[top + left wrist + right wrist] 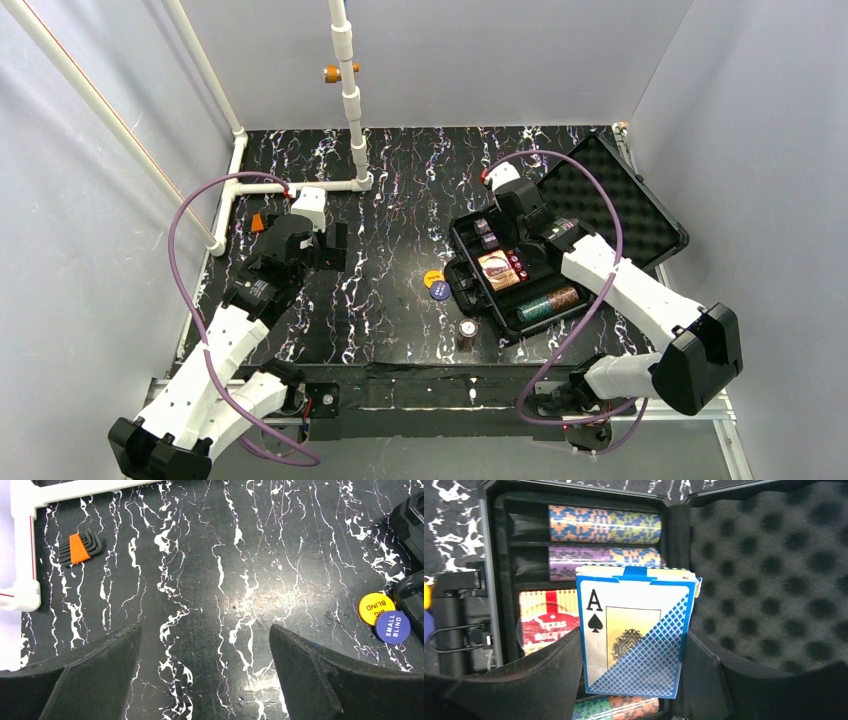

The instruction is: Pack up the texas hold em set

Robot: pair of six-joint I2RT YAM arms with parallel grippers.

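Note:
The black case point(655, 225) lies open at the right, its egg-crate foam lid point(774, 570) raised behind. Chip stacks point(604, 524) fill its rows, a red card deck point(497, 268) lies in the middle and red dice point(515, 264) beside it. My right gripper point(634, 655) is shut on the blue card deck point(634, 630) and holds it above the case's tray. My left gripper point(205, 650) is open and empty over bare table at the left. The yellow button point(376, 608) and blue button point(392, 627) lie by the case's left side. A short chip stack point(467, 329) stands on the table.
An orange-and-black hex key set point(79, 549) lies at the far left by a white pipe frame point(25, 545). A white vertical pole point(350, 90) rises at the back centre. Grey walls close in on three sides.

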